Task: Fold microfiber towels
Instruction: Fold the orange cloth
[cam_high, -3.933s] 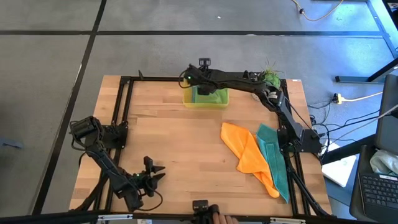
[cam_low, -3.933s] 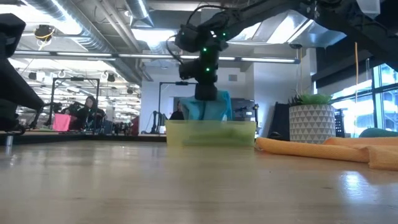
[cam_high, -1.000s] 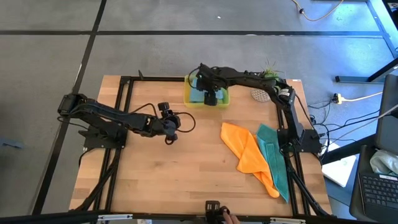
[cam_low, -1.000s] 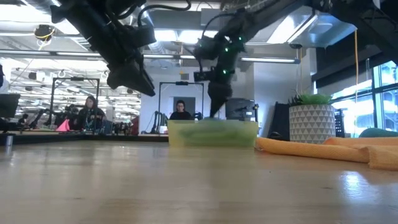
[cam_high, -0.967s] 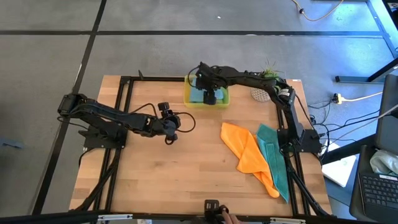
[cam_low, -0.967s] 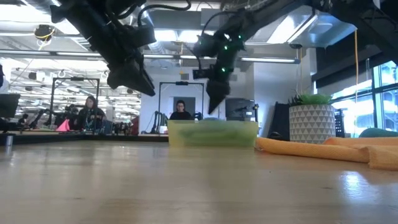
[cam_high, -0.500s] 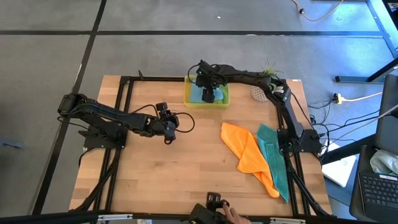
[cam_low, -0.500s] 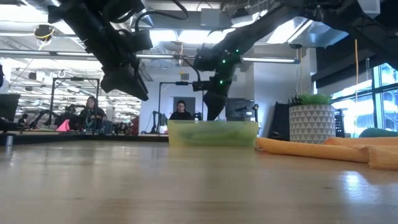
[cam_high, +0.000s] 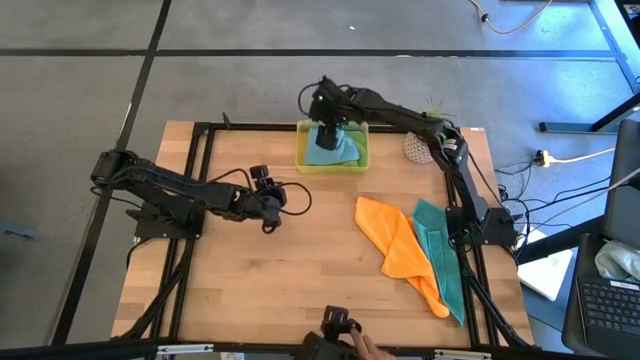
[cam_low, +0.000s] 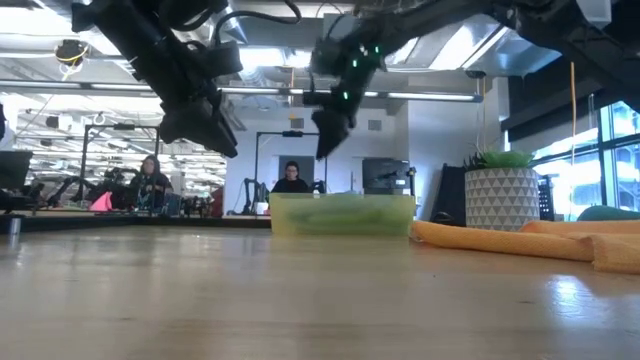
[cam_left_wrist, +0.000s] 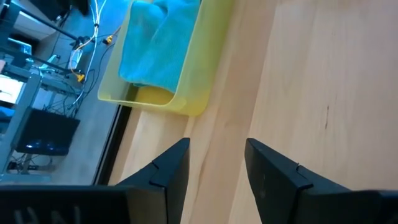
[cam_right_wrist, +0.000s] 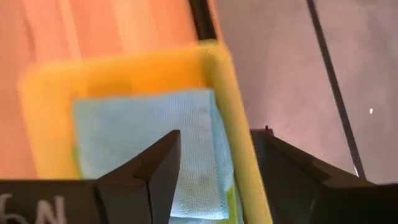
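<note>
My right gripper (cam_high: 327, 110) hangs empty, fingers apart, above the yellow tray (cam_high: 300, 157) holding a folded light blue towel (cam_high: 330, 147); next I judge, the orange towel (cam_high: 395, 245) beside it

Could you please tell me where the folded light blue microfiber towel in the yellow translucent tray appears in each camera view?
High view: folded light blue microfiber towel at the table's far edge, centre.
Low view: hidden; only the yellow translucent tray shows.
Left wrist view: towel in the tray.
Right wrist view: towel beyond the gripper.
Shared landmark: the yellow tray.
</note>
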